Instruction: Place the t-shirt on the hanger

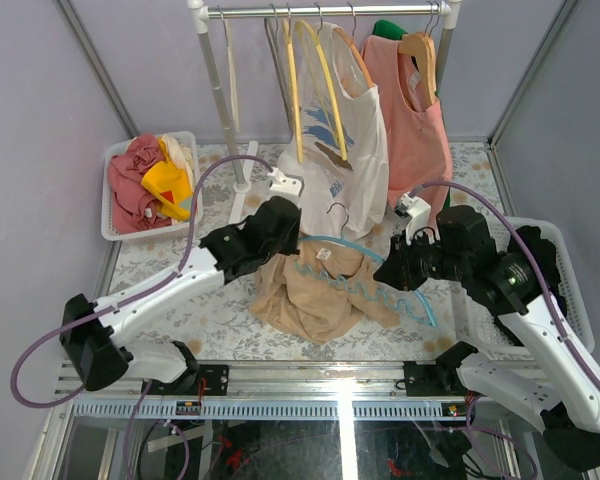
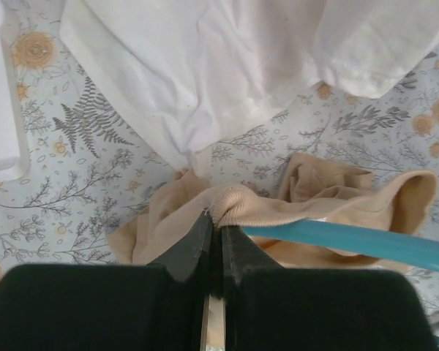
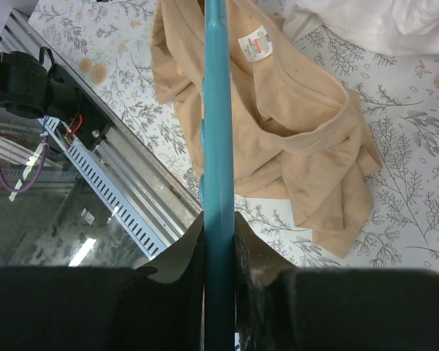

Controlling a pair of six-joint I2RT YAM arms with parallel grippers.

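The t-shirt [image 1: 315, 292] lay bunched at the middle of the desk [image 1: 170, 262], its neck opening turned up and the white label showing. It looked light and limp, the sort of fabric that would sag and slip off anything not pinching it, so the ribbed neck band, its firmest edge, seemed the sensible hold. The left gripper [image 2: 215, 223] was pressed together on just that band. The hanger [image 3: 218, 146] lay across the shirt, one arm running over the neck opening; whether it had gone inside, I could not tell. It looked thin, stiff and smooth, likely to swivel in a narrow pinch. The right gripper [image 3: 219, 223] pinched it on one blue arm

Room was tight on the far side, where the hem of the white printed shirt [image 1: 345, 165] hung just beside the tan fabric. On the near side the desk's metal edge [image 3: 117, 191] ran close to the shirt. A basket [image 1: 108, 200] of clothes stood well apart at the left; another basket [image 1: 576, 300] sat under the right arm. The barest stretch of desk lay left of the shirt
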